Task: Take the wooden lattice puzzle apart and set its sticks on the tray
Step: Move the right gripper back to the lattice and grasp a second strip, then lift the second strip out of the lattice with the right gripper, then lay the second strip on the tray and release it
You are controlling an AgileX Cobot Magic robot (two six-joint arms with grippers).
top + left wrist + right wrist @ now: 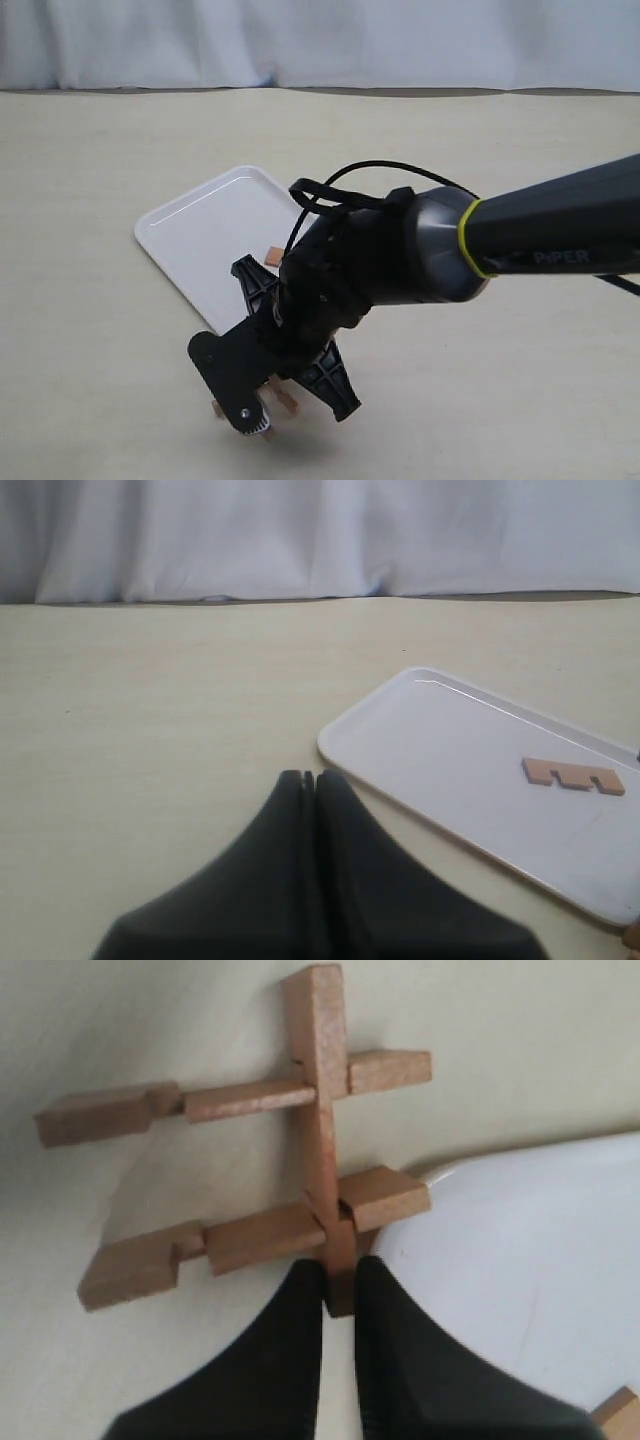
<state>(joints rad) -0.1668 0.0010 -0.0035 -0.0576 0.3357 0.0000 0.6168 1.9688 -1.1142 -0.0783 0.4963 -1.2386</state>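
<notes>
Right gripper (338, 1278), clamped on one reddish-brown notched wooden stick (318, 1060), risks dragging both interlocked crossbars (245, 1235) just beyond its fingertips along.

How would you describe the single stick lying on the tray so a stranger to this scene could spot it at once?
Find the large white tray on the pale table. One short, flat, reddish-brown stick lies alone on its floor, square notches along one edge. Its lookalikes are locked together in the lattice puzzle beside the tray's corner, pinched by the right gripper.
</notes>
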